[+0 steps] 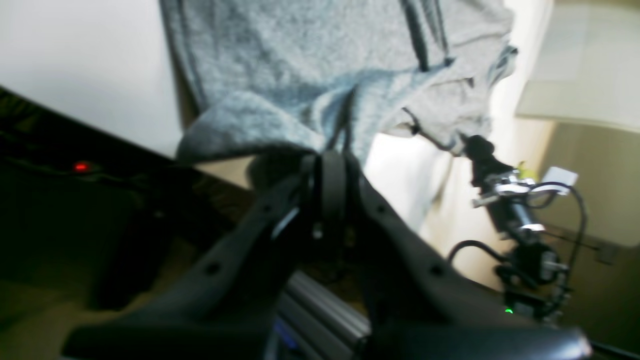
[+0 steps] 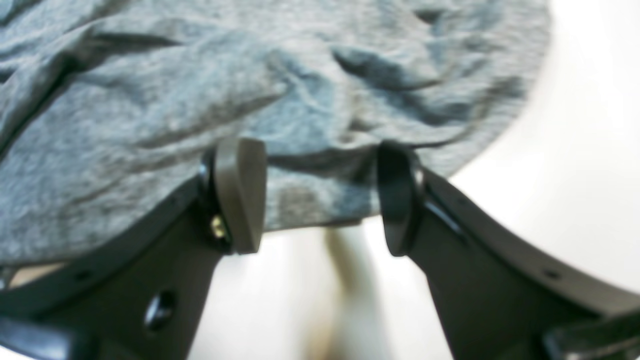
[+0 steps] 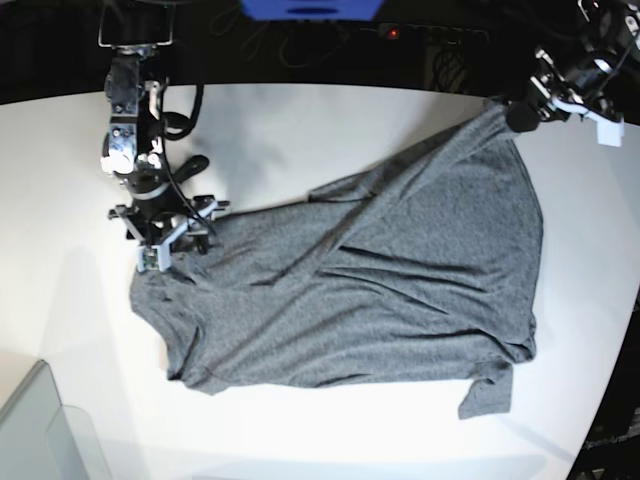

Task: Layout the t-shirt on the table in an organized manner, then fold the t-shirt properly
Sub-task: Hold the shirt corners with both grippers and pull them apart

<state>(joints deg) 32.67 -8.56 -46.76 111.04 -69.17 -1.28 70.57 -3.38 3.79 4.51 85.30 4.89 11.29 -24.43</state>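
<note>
The dark grey t-shirt [image 3: 400, 280] lies spread and wrinkled across the white table [image 3: 300, 130]. One corner is pulled up toward the far right edge. There my left gripper [image 3: 512, 112] is shut on that corner; in the left wrist view the cloth [image 1: 300, 75] bunches into the closed left gripper [image 1: 327, 155]. My right gripper [image 3: 172, 240] stands open at the shirt's left edge. In the right wrist view the right gripper [image 2: 320, 200] has its pads wide apart, and the t-shirt [image 2: 200, 100] hem hangs just between them over the table [image 2: 575, 175].
A translucent grey bin corner [image 3: 40, 430] sits at the near left of the table. Beyond the far table edge are dark gear with a red light [image 3: 393, 32] and a blue object [image 3: 310, 8]. My right arm [image 1: 510, 200] shows in the left wrist view.
</note>
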